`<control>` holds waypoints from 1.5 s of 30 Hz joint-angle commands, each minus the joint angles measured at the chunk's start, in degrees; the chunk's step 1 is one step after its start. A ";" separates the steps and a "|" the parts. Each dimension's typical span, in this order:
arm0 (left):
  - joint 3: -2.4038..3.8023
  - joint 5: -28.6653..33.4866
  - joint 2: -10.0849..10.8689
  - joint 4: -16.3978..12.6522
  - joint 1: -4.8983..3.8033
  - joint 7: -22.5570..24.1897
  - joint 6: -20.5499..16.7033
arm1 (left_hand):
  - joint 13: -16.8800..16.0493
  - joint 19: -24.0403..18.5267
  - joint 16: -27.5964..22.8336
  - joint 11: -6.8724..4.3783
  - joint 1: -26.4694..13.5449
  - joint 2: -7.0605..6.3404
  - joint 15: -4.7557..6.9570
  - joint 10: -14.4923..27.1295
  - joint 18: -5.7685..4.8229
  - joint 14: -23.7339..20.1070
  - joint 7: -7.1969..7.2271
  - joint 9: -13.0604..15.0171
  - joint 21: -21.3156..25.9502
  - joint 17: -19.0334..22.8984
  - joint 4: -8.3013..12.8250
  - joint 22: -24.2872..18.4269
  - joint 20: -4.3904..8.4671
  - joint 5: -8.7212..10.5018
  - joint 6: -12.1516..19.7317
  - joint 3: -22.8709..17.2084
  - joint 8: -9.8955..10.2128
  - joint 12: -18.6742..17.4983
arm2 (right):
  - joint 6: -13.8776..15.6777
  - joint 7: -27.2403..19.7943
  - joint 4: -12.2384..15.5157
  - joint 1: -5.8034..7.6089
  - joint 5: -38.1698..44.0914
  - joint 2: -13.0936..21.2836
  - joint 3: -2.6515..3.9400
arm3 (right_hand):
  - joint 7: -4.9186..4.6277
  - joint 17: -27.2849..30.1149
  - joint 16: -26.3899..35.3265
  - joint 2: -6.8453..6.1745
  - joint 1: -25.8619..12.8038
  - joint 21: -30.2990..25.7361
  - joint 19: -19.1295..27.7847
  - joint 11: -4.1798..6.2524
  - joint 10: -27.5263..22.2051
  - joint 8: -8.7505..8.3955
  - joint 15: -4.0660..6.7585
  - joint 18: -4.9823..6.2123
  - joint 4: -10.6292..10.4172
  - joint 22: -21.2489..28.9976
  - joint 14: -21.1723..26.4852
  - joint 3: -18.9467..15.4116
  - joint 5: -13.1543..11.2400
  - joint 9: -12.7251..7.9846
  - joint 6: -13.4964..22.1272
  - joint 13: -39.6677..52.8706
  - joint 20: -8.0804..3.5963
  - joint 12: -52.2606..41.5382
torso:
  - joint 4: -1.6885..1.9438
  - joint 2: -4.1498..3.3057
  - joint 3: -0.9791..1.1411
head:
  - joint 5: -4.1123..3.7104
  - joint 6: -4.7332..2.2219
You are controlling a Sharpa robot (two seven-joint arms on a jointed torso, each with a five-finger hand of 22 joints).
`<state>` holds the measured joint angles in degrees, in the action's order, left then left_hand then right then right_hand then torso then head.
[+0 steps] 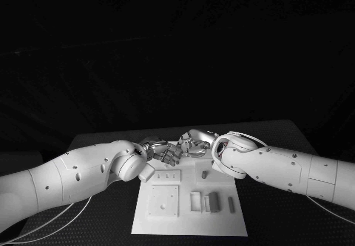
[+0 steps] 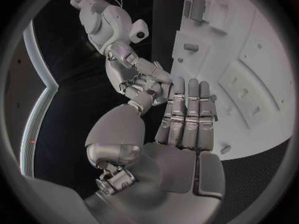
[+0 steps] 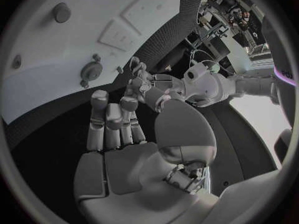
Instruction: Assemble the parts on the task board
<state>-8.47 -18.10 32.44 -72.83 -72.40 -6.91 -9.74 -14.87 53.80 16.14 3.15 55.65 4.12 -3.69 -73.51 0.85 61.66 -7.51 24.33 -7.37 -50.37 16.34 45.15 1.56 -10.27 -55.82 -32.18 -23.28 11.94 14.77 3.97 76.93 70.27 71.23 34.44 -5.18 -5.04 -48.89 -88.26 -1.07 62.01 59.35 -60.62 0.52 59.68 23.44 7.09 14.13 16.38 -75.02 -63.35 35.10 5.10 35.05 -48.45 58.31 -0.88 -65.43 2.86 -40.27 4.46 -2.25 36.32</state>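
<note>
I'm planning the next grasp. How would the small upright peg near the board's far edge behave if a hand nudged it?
The peg looks short and rounded, so once tipped it would probably roll on the smooth task board. It seems stiff and light. It stands alone, apart from other parts, so nothing nearby would likely stop it.

A black table (image 1: 103, 141) carries the white task board (image 1: 192, 223), which lies flat near its front middle. Thin cables (image 1: 55, 218) seem to trail over the table's left part, though the dim view leaves that unsure.
</note>
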 commanded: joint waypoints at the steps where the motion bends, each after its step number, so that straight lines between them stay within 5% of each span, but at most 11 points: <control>1: 0.08 -0.61 -0.39 -0.09 -0.09 1.21 -0.21 | -0.99 0.60 0.16 -0.26 -1.81 -0.38 0.15 -0.48 -0.85 0.62 2.62 3.29 -0.34 -0.58 0.07 0.26 0.17 -3.65 -2.93 -0.40 -0.88 0.33 | -1.42 -0.50 0.08 -0.06 0.05 -0.27 -0.07 | 0.82 -0.09 -0.23 0.03 -0.28 0.34 -0.02 1.29 -1.58 0.15 0.29 0.87 0.37 -0.93 0.00 0.05 0.36 -0.13 -11.95 0.05 -0.20 -0.21 | 0.00 -0.02 0.02 | 0.03 0.06; 6: 0.07 -0.38 -0.82 0.02 -0.08 1.21 -1.15 | -4.26 1.38 0.17 -1.02 -3.97 -1.34 0.66 -1.44 -0.85 1.46 3.23 6.13 -0.71 -2.54 0.17 1.48 0.69 -11.41 -4.12 -1.10 -1.45 1.09 | -1.54 -0.45 -0.05 -0.06 -0.13 -0.29 -0.18 | 0.82 -0.09 -0.22 0.01 -0.30 0.33 -0.02 1.29 -1.58 0.14 0.30 0.87 0.37 -0.93 0.01 0.05 0.36 -0.11 -11.94 0.05 -0.21 -0.20 | 0.01 -0.02 0.01 | 0.05 0.17; 10: 0.07 -0.21 -0.93 0.07 -0.08 1.15 -1.43 | -5.85 1.70 0.20 -1.36 -4.93 -1.42 0.89 -1.87 -0.85 1.91 3.44 7.53 -0.90 -3.51 0.16 2.11 0.91 -13.13 -4.70 -1.63 -1.61 1.45 | -1.68 -0.39 0.03 -0.06 -0.18 -0.28 -0.23 | 0.82 -0.09 -0.22 0.01 -0.31 0.33 -0.01 1.29 -1.58 0.13 0.30 0.87 0.37 -0.93 0.01 0.05 0.36 -0.09 -11.94 0.05 -0.21 -0.20 | 0.03 -0.04 0.00 | 0.01 0.20; 29: 0.07 -0.93 -0.44 0.62 -0.08 0.32 -1.76 | -10.82 2.95 0.36 -2.15 -6.49 -1.71 1.67 -2.29 -0.85 3.35 3.80 12.44 -1.63 -6.69 0.28 4.27 1.80 -13.42 -5.69 -4.32 -1.60 3.04 | -1.60 -0.50 0.21 -0.07 -0.90 0.64 -0.38 | 0.72 -0.03 0.02 -0.47 -0.76 0.20 0.15 1.20 -1.72 -0.18 0.26 0.87 0.29 -0.86 0.16 -0.06 0.35 0.03 -11.71 0.00 -0.19 -0.05 | -0.02 -0.02 0.06 | 0.09 0.42; 45: 0.06 -2.75 -0.16 0.81 -0.07 -0.34 -0.37 | -11.65 3.09 0.24 -2.29 -6.38 -2.18 1.84 -2.35 -0.85 3.62 3.91 13.33 -1.79 -7.20 0.26 4.84 1.94 -13.72 -6.00 -4.53 -1.40 3.22 | 0.04 -0.55 -0.46 -0.10 -1.90 1.45 -0.41 | 0.63 0.23 0.85 -3.38 -3.87 -0.44 0.25 1.08 -2.39 -1.12 0.22 0.87 -0.47 -0.53 0.57 -0.65 0.37 0.48 -11.34 -0.31 0.24 0.66 | 0.00 -0.01 0.03 | 0.04 0.42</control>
<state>-8.46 -19.73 32.33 -71.87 -72.39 -7.25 -11.05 -26.47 56.54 16.36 1.44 48.76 1.86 -1.94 -75.86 0.85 64.81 -7.95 37.56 -8.92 -57.52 16.55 49.90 3.48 -23.68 -57.20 -36.33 -24.94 14.98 14.51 3.84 76.67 70.20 69.82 35.80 -5.59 -5.03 -48.71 -87.57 -4.52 58.54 59.12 -60.60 0.52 59.68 22.48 7.03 14.27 16.12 -75.02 -63.08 34.55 5.10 35.54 -48.46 58.06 -0.85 -64.97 2.85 -40.28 4.50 -2.21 36.75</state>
